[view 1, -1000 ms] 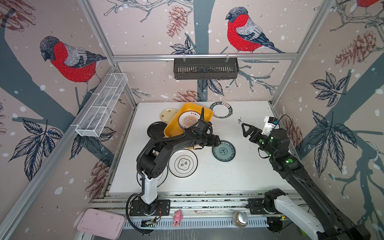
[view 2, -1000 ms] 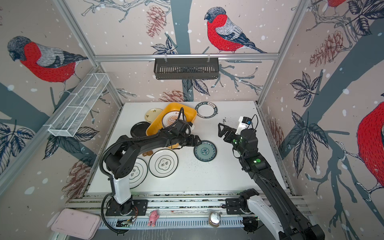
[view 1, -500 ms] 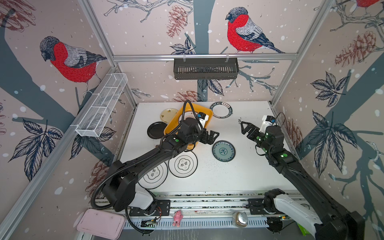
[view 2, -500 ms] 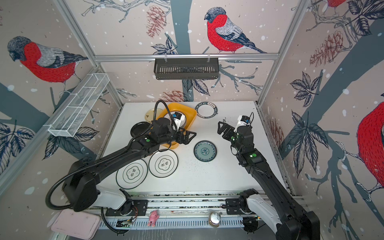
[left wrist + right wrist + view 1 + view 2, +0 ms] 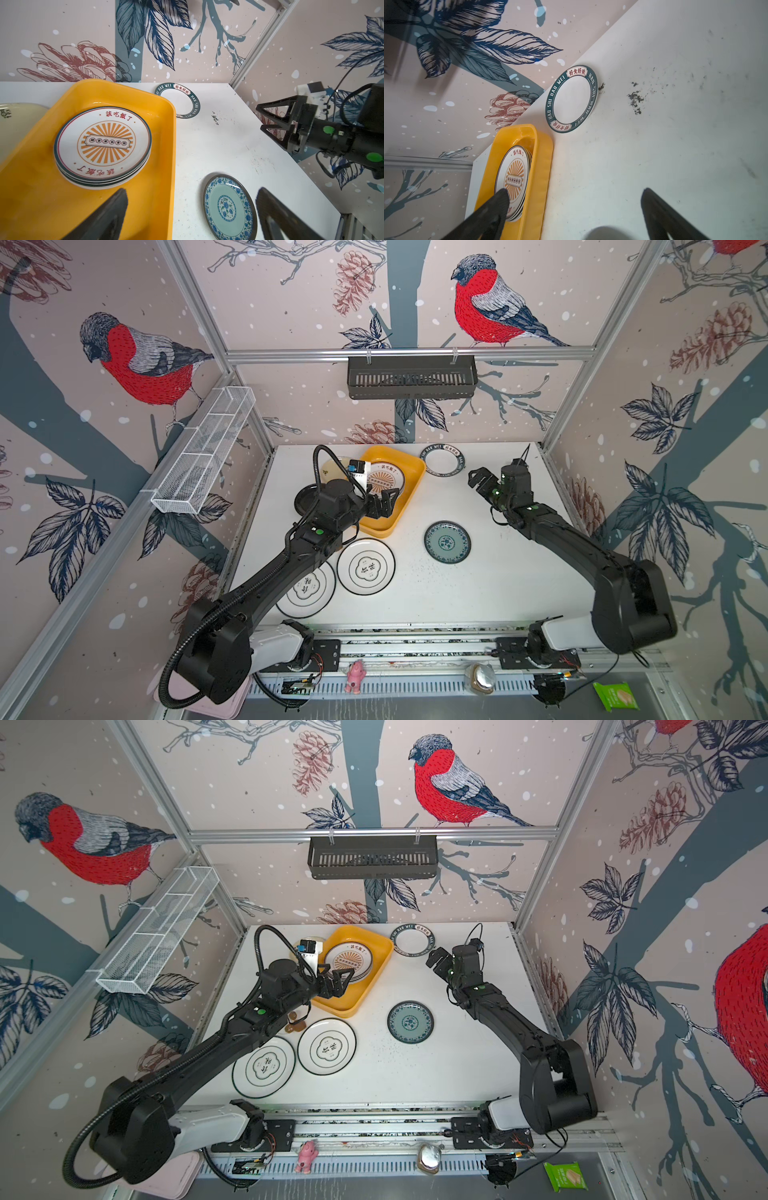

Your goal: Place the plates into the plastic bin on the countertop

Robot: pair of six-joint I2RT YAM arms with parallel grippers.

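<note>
Now L claw [image 5: 386,502] wide over bin [image 5: 376,524] edge (empty) — R claw [image 5: 478,482] wide too, moved nearer lettered plate [image 5: 444,460].

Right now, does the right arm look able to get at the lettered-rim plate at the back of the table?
Probably yes. The right gripper is open and close to the plate, with only bare countertop between them. The bin lies beside the plate, not across the path.

White countertop [image 5: 675,145], dark specks [image 5: 635,99]: lettered-band plate [image 5: 572,98] lying flat, just beside yellow bin [image 5: 542,166] holding stacked sunburst plates [image 5: 513,178].
</note>
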